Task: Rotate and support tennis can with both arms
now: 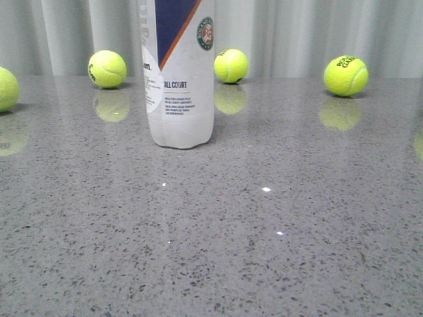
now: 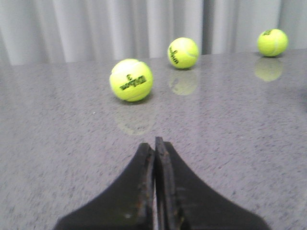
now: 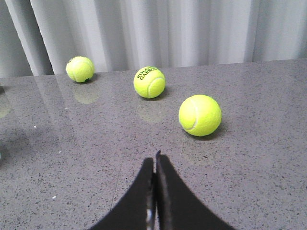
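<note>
The tennis can (image 1: 180, 72) stands upright on the grey stone table in the front view, left of centre; its top is cut off by the frame. It is white with a navy panel, orange stripe and round badge. Neither gripper shows in the front view. My left gripper (image 2: 154, 143) is shut and empty, low over the table, with no can in its view. My right gripper (image 3: 156, 158) is shut and empty, also low over the table, with no can in its view.
Yellow-green tennis balls lie round the can in the front view: one (image 1: 107, 69) behind it on the left, one (image 1: 231, 65) behind on the right, one (image 1: 346, 75) far right, one (image 1: 5, 88) at the left edge. A white curtain (image 1: 297, 33) closes the back.
</note>
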Controlling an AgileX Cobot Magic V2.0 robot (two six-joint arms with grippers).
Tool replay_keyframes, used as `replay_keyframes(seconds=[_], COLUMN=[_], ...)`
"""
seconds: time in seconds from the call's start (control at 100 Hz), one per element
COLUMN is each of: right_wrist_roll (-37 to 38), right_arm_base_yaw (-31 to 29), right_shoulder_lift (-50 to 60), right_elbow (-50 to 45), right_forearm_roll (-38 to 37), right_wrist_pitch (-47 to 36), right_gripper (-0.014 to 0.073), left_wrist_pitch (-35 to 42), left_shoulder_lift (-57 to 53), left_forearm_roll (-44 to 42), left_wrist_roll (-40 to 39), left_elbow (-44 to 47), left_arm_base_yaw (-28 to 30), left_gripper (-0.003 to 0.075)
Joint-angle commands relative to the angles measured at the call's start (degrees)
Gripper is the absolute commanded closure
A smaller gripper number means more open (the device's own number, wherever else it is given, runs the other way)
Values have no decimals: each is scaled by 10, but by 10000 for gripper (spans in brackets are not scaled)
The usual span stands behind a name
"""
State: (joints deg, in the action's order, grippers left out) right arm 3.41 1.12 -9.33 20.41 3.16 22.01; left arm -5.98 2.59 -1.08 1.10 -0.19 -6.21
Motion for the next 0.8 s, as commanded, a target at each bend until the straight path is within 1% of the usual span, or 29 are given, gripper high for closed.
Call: replay_keyframes(seconds=[0.0, 0.05, 0.09, 0.25, 0.79], right_wrist_roll=[-3, -3, -3, -3, -3], right_arm_base_yaw=[-3, -3, -3, -3, -3], right_shoulder_lift=[-5, -5, -5, -5, -5], right_elbow=[13, 13, 13, 13, 13], right_forearm_roll=[1, 1, 1, 1, 1], right_wrist_pitch=[-43, -43, -43, -43, -43], right_gripper=[659, 659, 659, 659, 659], left_wrist_pitch=[48, 48, 11, -29, -33], left_shoulder_lift=[-22, -39, -53, -50, -50], left_forearm_roll=[15, 17, 22, 25, 25], left_wrist_roll=[1, 1, 1, 1, 1], left_elbow=[15, 29, 28, 28, 28], left_arm_base_yaw=[8, 11, 13, 15, 14], left_gripper=[741, 741, 741, 741, 741])
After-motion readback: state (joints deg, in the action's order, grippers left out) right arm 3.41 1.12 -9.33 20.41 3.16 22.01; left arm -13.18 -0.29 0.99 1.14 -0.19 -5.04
